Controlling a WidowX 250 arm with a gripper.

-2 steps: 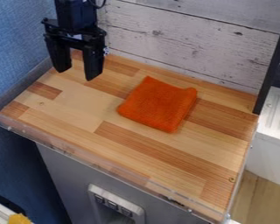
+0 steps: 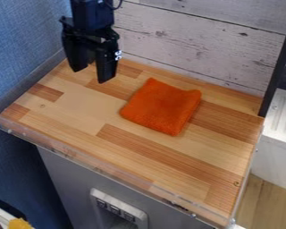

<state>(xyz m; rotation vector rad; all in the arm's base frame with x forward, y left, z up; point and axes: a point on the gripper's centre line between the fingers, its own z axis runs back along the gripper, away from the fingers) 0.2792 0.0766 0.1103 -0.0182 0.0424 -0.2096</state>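
Worktop (image 2: 80, 107): wooden, bounded at the back by the whitewashed board wall (image 2: 181, 36), at one end by the blue wall (image 2: 26, 40) and along the front by a clear rim (image 2: 61, 153).

Gripper (image 2: 91, 76): positioned over the back corner beside the blue wall, fingertips pointing down, apparently above the surface. Opening: wide, the two fingers clearly parted. Load: none. Contact: none seen; the nearest item is the orange cloth.

Orange cloth (image 2: 163, 107): lies flat, apparently folded, between the worktop's centre and its back edge. One side is turned to the back edge, another to the front rim.

Handling guidance, by judgement: align the fingertips across a raised edge or corner of the cloth before lowering. Maintain the opening until both tips reach cloth height, then close on the layers together; a shallow pinch may catch only the top layer. Avoid pressing hard on the wood. Lift vertically to limit dragging and unfolding.
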